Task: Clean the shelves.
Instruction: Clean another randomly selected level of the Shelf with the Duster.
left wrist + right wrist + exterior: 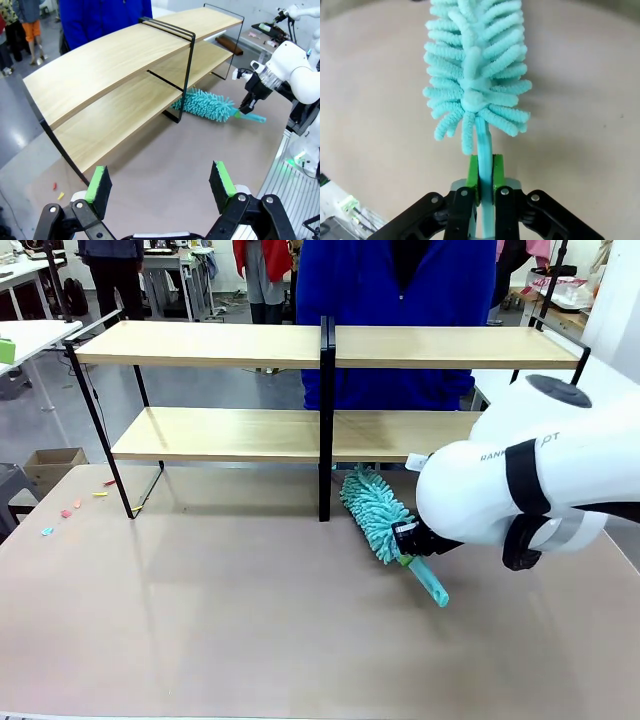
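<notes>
The shelves [230, 344] are two long pale wooden boards in a thin black frame with a black centre post [326, 420], standing at the far half of the table; they also cross the left wrist view [115, 65]. A turquoise fluffy duster [375, 512] lies low over the table just right of the centre post, its head under the lower board's edge. My right gripper [484, 172] is shut on the duster's handle [484, 150], as the left wrist view also shows [247, 106]. My left gripper [160, 182] hangs open above the table, holding nothing.
A person in a blue top [395, 290] stands right behind the shelves. Small coloured scraps [70, 510] lie on the table at the left, near the rack's left leg. A cardboard box [50, 465] sits on the floor beyond the left edge.
</notes>
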`<state>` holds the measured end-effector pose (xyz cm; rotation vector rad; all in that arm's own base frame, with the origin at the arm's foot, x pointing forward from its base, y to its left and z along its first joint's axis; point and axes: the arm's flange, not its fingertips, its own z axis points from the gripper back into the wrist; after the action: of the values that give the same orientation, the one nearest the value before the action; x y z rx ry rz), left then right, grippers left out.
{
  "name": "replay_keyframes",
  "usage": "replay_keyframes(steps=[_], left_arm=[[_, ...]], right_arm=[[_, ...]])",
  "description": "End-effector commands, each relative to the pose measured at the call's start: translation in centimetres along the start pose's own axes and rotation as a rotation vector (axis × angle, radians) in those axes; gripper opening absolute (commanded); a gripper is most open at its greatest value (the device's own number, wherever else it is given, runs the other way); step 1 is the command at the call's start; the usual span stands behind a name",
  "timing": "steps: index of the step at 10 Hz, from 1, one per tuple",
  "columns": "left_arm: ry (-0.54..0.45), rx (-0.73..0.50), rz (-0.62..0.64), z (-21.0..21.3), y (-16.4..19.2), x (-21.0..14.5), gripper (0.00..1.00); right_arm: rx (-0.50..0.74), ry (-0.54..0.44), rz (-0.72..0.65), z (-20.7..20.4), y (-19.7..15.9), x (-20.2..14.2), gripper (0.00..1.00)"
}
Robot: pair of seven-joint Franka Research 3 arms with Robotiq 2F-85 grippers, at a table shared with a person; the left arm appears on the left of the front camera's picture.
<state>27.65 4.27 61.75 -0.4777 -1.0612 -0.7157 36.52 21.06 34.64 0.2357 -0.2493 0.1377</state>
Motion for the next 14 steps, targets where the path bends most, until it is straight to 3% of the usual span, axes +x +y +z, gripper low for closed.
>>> replay_keyframes(steps=[1,4,7,9,11,14], left_arm=[[-0.009,-0.013,-0.008,-0.1,0.1,-0.1,1.0],[-0.009,-0.013,-0.008,-0.1,0.1,-0.1,1.0],[-0.009,-0.013,-0.008,-0.1,0.1,-0.1,1.0],[-0.009,-0.013,-0.008,-0.1,0.1,-0.1,1.0],[-0.009,-0.013,-0.008,-0.1,0.1,-0.1,1.0],[-0.009,-0.013,-0.008,-0.1,0.1,-0.1,1.0]], right_arm=[[-0.025,0.007,-0.072,-1.6,-0.1,1.1,0.12],[-0.131,-0.021,-0.209,-0.4,-3.0,-0.3,0.12],[-0.243,0.008,-0.378,0.4,-4.4,-2.2,0.12],[-0.235,0.094,-0.537,1.4,-6.3,-2.7,0.12],[-0.295,0.074,-0.647,2.9,-9.0,-3.0,0.12],[-0.425,0.065,-0.689,4.0,-12.5,-3.6,0.12]])
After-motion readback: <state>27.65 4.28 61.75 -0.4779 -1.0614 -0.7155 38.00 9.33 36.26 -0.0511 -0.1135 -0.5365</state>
